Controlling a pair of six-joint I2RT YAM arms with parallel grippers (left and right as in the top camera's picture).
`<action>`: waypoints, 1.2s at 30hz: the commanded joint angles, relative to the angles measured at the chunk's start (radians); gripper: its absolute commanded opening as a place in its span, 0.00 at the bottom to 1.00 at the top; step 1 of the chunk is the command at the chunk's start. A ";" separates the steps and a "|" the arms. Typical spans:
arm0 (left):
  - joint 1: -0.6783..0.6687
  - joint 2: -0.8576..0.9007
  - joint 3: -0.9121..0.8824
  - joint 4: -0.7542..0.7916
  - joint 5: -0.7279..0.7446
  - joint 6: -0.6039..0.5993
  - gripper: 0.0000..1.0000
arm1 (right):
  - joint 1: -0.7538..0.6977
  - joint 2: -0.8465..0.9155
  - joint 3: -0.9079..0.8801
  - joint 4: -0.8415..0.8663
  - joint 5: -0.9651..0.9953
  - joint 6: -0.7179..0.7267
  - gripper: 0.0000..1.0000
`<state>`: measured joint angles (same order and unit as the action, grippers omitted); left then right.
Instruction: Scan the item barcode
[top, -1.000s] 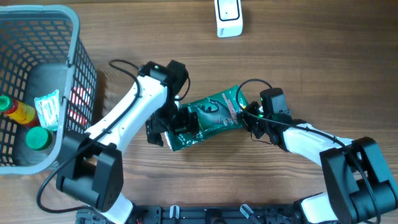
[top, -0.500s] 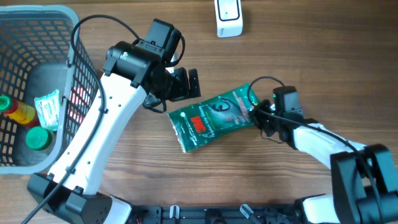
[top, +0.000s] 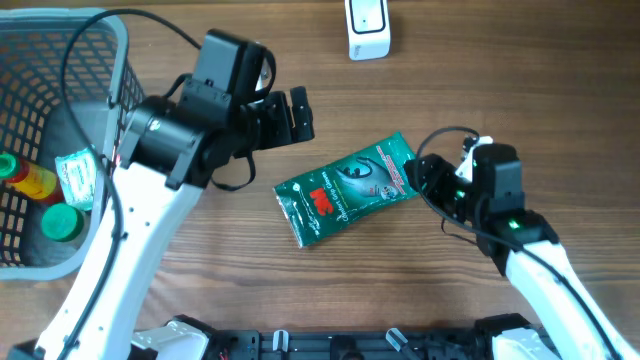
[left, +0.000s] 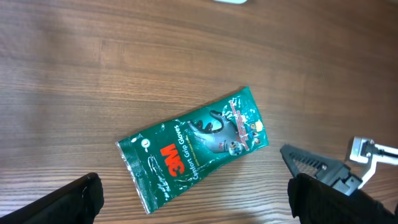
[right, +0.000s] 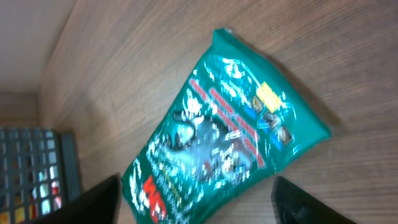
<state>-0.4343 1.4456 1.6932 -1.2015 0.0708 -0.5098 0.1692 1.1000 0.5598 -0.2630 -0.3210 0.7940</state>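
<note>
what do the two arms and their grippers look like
Both arms have white links and black joints: left arm, right arm. The left gripper and right gripper are black, each with two fingers. A thin black cable loops by each wrist.

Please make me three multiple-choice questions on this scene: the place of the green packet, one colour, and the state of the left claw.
1. Where does the green packet lie? A in the basket; B flat on the wooden table; C on the scanner.
2. What colour is its 3M logo? A red; B blue; C yellow.
3. How is the left claw? A shut on the packet; B shut on a bottle; C open, empty.
Answers: 1 B, wood shows all around it; 2 A, red letters on green; 3 C, its fingers stand apart, nothing between them.
</note>
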 joint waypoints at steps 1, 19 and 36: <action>0.006 -0.044 0.013 0.014 -0.020 0.009 1.00 | 0.000 -0.095 -0.002 -0.073 -0.005 -0.043 0.99; 0.293 -0.210 0.013 0.174 -0.503 -0.170 1.00 | 0.000 0.003 -0.011 -0.307 -0.028 -0.002 1.00; 0.821 -0.117 0.004 -0.227 -0.486 -0.579 1.00 | 0.000 0.183 -0.007 -0.310 -0.091 -0.141 1.00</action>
<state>0.3489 1.2743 1.6955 -1.3907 -0.4126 -1.0248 0.1692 1.2850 0.5575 -0.5724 -0.3527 0.7639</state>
